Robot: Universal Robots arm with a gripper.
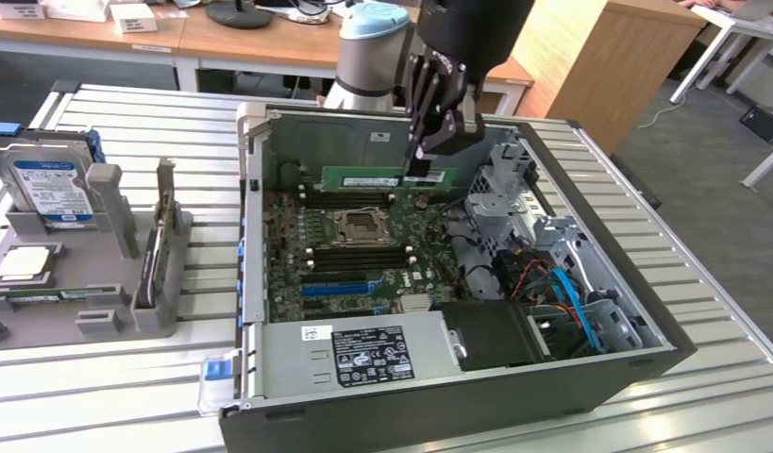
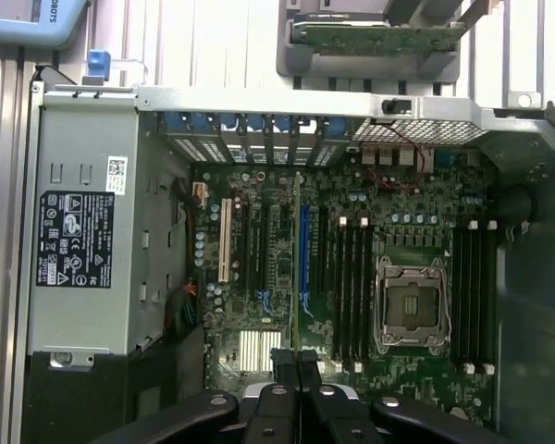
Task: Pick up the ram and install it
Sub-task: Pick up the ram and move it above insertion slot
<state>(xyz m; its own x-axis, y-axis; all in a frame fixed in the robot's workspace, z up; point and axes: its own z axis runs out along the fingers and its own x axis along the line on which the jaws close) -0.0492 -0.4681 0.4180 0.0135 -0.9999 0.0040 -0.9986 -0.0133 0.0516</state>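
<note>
The gripper is clamped on the ram, gripping its top edge off-centre, toward the exterior view's right end. The ram is on the exterior view's near side of the CPU socket, high above the board around the blue slot. It stands on its long edge, its long axis parallel to the memory slots. Past the socket, the case wall rises well away from the ram. The metal drive cage crowds the exterior view's right. The space above the socket is open. The ram touches no slot.
</note>
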